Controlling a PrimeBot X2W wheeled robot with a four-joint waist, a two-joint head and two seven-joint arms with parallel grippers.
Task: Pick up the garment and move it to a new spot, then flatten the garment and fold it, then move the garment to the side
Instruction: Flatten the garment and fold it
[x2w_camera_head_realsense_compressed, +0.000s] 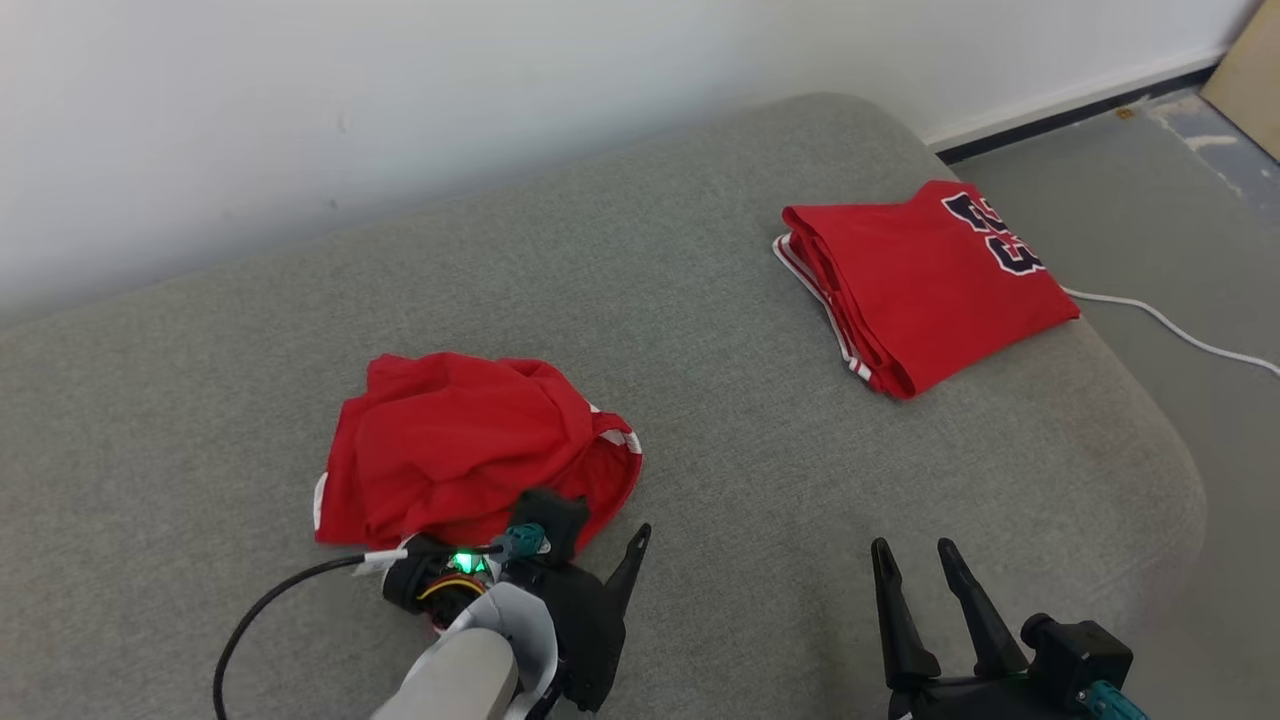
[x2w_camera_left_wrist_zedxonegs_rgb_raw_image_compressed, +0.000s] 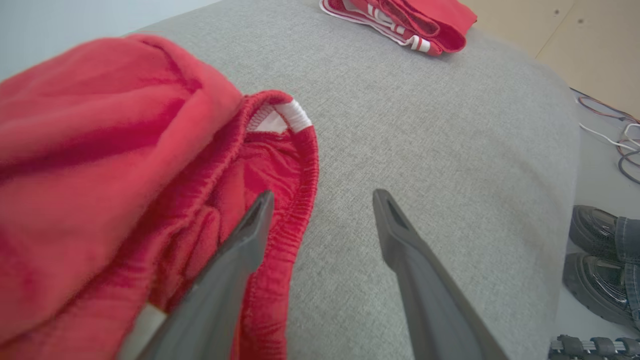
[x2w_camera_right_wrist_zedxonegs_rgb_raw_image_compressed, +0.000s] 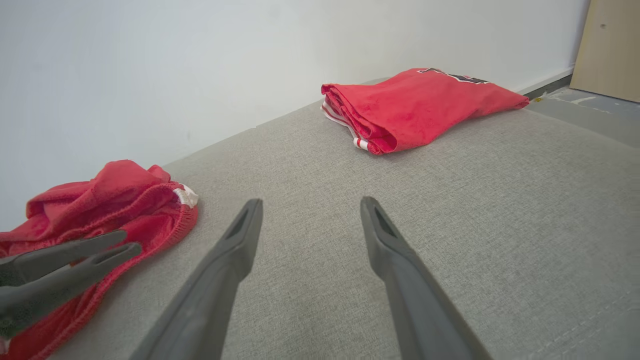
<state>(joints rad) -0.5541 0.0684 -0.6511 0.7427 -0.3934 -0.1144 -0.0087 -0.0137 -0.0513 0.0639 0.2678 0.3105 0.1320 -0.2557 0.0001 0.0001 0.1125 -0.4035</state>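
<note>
While both pairs of fingers stand released and hold nothing, the garment (x2w_camera_head_realsense_compressed: 460, 440) lies in a crumpled red heap on the left part of the grey cushion (x2w_camera_head_realsense_compressed: 700, 450), towards its near edge. A ribbed hem with a white patch curls open on the heap's right side.

The left gripper (x2w_camera_left_wrist_zedxonegs_rgb_raw_image_compressed: 324, 195) sits at the heap's near right corner. In its wrist view one finger (x2w_camera_left_wrist_zedxonegs_rgb_raw_image_compressed: 250, 235) lies over the ribbed hem and the other finger (x2w_camera_left_wrist_zedxonegs_rgb_raw_image_compressed: 400, 240) over bare cushion just beside the cloth. Whether the first finger presses the cloth or only hovers above it cannot be told. A green light glows on that wrist, and a black cable runs off it to the left.

The right gripper (x2w_camera_head_realsense_compressed: 912, 548) is low at the near right, its fingers spread over bare cushion and well apart from the garment.

A jersey (x2w_camera_head_realsense_compressed: 920, 280), also red, lies folded flat at the far right corner of the cushion, with dark numerals on its far end and white stripes along its folded edges. It is well apart from both grippers.

Behind the cushion is a pale wall (x2w_camera_head_realsense_compressed: 400, 100). To the right is grey floor (x2w_camera_head_realsense_compressed: 1150, 200) with a white cord (x2w_camera_head_realsense_compressed: 1170, 325) across it. In the left wrist view a person's dark shoes (x2w_camera_left_wrist_zedxonegs_rgb_raw_image_compressed: 595, 235) stand on that floor beside the cushion.
</note>
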